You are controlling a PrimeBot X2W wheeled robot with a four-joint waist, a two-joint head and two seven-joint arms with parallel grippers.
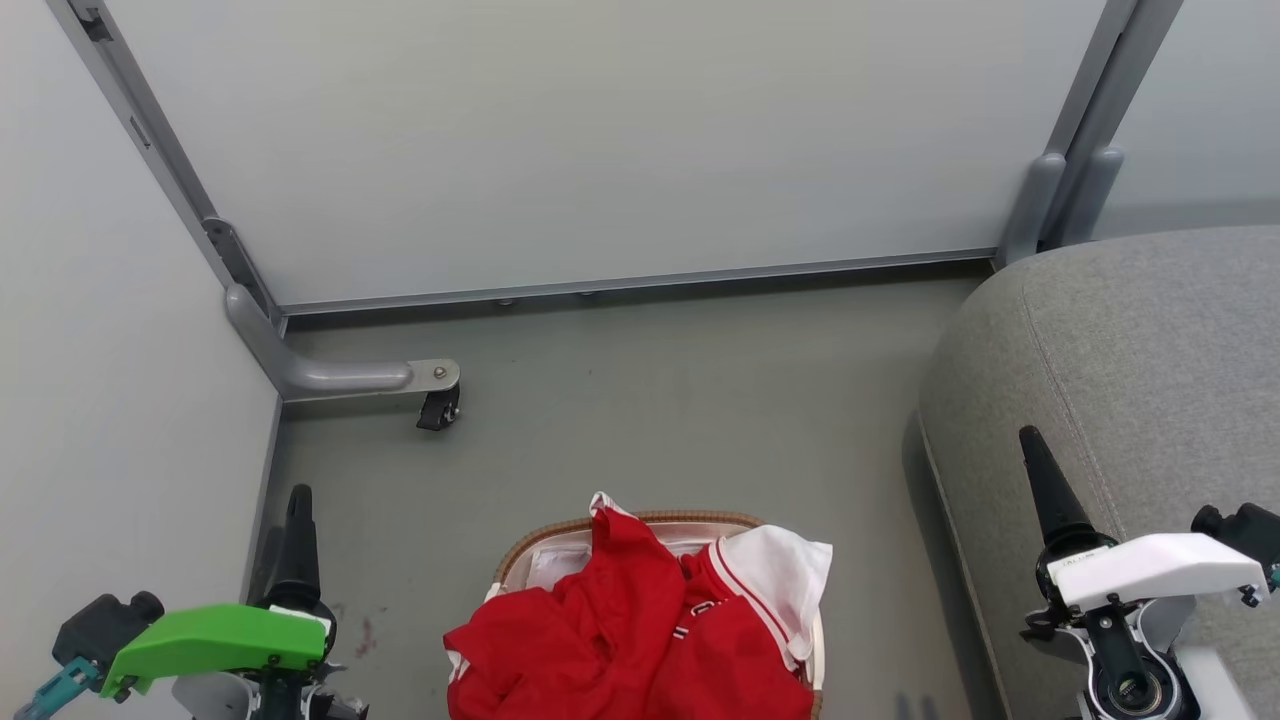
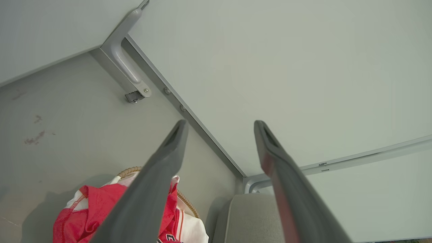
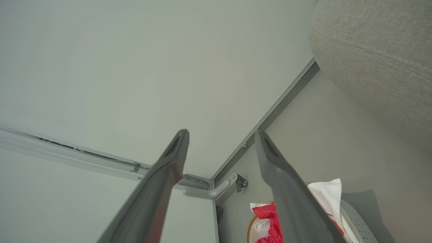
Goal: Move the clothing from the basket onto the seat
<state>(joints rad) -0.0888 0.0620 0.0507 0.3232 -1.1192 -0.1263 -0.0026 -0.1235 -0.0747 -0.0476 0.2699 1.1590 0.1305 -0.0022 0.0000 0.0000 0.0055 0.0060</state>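
Observation:
Red clothing [image 1: 620, 620] with white striped trim is heaped in the basket [image 1: 560, 532], whose brown woven rim shows at the bottom centre of the head view. One garment's white part [image 1: 785, 570] hangs over the right rim. The grey seat [image 1: 1140, 400] stands to the right. My left gripper [image 1: 292, 520] hangs left of the basket and my right gripper [image 1: 1040, 480] hangs over the seat's edge. In the wrist views the left gripper [image 2: 219, 126] and the right gripper [image 3: 221, 135] stand open with nothing between the fingers. The clothing [image 2: 84, 216] and the basket [image 3: 357, 222] show low in those views.
Pale partition panels [image 1: 600, 140] close off the back and left. A grey metal foot with a small black caster [image 1: 438, 408] juts onto the floor at the back left. Bare grey floor [image 1: 680, 400] lies between basket and panels.

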